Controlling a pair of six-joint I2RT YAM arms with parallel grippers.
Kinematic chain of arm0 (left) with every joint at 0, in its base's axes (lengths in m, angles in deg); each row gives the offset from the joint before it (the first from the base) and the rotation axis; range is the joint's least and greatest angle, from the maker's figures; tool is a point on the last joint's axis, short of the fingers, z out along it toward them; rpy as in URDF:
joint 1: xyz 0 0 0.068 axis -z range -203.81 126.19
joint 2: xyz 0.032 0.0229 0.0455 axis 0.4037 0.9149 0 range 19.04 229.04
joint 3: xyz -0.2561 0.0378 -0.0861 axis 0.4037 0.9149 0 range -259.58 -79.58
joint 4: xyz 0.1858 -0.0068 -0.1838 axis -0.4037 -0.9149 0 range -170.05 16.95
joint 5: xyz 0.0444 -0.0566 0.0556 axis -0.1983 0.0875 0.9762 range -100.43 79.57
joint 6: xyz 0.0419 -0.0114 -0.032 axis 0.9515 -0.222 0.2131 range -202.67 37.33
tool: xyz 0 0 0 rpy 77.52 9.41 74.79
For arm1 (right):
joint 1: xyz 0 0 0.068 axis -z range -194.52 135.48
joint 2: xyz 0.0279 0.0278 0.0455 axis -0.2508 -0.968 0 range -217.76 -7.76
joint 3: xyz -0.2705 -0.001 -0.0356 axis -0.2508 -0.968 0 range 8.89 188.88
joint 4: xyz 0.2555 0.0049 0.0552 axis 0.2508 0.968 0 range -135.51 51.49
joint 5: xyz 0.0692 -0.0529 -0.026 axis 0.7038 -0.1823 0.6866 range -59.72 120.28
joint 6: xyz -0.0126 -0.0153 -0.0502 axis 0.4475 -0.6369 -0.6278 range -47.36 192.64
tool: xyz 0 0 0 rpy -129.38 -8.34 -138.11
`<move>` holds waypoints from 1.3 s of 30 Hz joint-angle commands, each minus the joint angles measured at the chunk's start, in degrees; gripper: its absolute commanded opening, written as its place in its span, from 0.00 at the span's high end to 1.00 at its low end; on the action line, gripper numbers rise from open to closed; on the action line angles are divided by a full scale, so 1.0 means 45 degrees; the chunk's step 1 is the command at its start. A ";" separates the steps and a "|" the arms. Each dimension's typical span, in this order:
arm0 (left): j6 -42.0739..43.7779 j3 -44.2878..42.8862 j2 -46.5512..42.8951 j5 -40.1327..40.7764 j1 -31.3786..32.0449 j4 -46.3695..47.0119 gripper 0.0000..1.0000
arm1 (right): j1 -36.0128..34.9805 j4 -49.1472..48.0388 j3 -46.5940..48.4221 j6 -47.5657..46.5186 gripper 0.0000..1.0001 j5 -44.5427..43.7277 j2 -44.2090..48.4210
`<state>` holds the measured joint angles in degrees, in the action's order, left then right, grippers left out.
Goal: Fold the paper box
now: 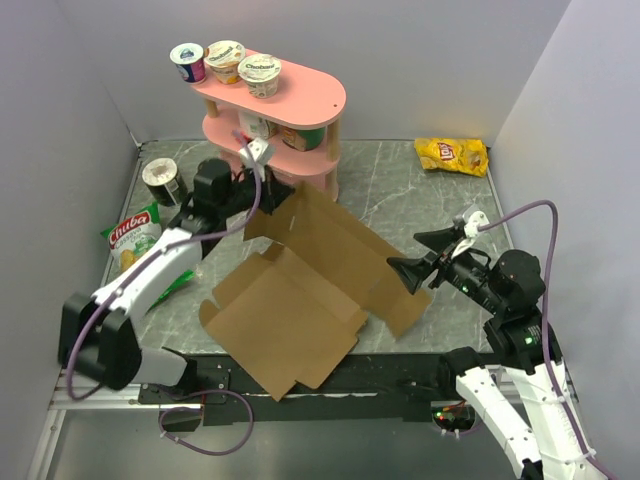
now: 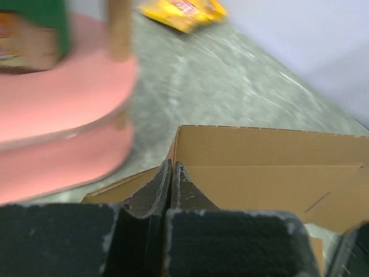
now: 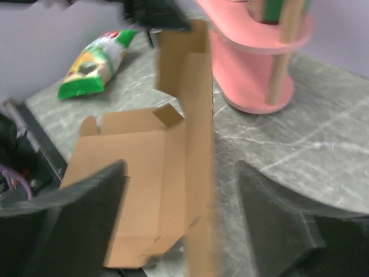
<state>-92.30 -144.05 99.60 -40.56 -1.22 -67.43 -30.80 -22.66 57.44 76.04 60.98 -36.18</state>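
Observation:
The paper box (image 1: pixel 300 300) is a brown die-cut sheet lying mid-table, its far panel lifted and standing tilted. My left gripper (image 1: pixel 268 200) is shut on the far left edge of that raised panel, by the pink shelf. In the left wrist view the gripper (image 2: pixel 172 167) pinches the cardboard edge, with the panel (image 2: pixel 271 179) stretching right. My right gripper (image 1: pixel 420 255) is open at the panel's right end. In the right wrist view the gripper (image 3: pixel 180 167) has the panel's edge (image 3: pixel 199 133) between its spread fingers (image 3: pixel 86 213), not touching them.
A pink three-tier shelf (image 1: pixel 310 100) with yogurt cups stands at the back, close behind the left gripper. A yellow chip bag (image 1: pixel 452 155) lies at the back right. A green snack bag (image 1: pixel 135 240) and a dark cup (image 1: pixel 162 180) are at the left.

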 commanded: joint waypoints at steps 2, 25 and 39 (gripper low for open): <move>-0.0203 0.2467 -0.2605 0.4777 0.0214 0.3041 0.99 | -0.0056 -0.1151 0.0031 0.0824 0.01 -0.1995 -0.0265; -0.4380 0.3564 -0.2492 1.2611 0.1875 0.6152 0.99 | -0.2047 -0.5039 0.1201 1.0198 0.06 -0.4478 -0.4677; -0.5008 0.0831 -0.0460 1.2521 0.1544 0.5019 0.99 | -0.3534 -0.4260 0.1886 0.9971 0.00 -0.8900 -0.5522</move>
<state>-112.50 -136.84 96.60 17.87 6.93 -45.22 -47.10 -46.76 63.49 125.35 34.93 -65.43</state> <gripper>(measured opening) 0.028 0.990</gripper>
